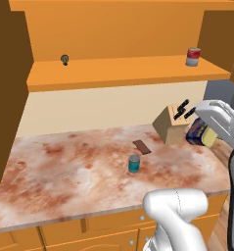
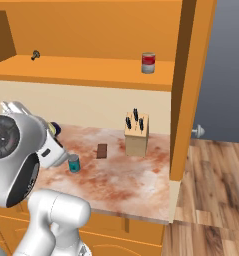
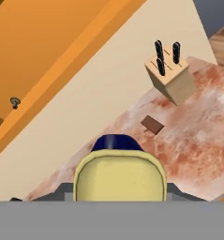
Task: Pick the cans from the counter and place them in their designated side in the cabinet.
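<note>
On the orange cabinet (image 1: 113, 73), a small dark knob-like object (image 1: 65, 60) sits at the left of the long flat shelf, with a red-and-grey can (image 1: 193, 56) at the right. Below, on the marbled reddish-brown and cream counter (image 1: 64, 166), the teal can (image 1: 133, 163) with its silver top stands upright near the middle, just in front of a small flat brown slab (image 1: 142, 146). Farther right is a pale wooden knife block (image 1: 170, 125), black handles jutting from its slanted top. At the far right, the gripper (image 1: 202, 133) is pinched on the dark blue can (image 1: 197, 132), its yellow label facing the hand camera, lifted clear of the counter beside the block.

The step in hand appears to be carrying this can up to the shelf. Doing it well likely means rising clear of the knife handles first, keeping the boxy, rounded-corner can upright in a firm grip, then setting it flat on the shelf, well apart from the can already there. The shelf reads as matte wood, the counter as polished stone.
</note>
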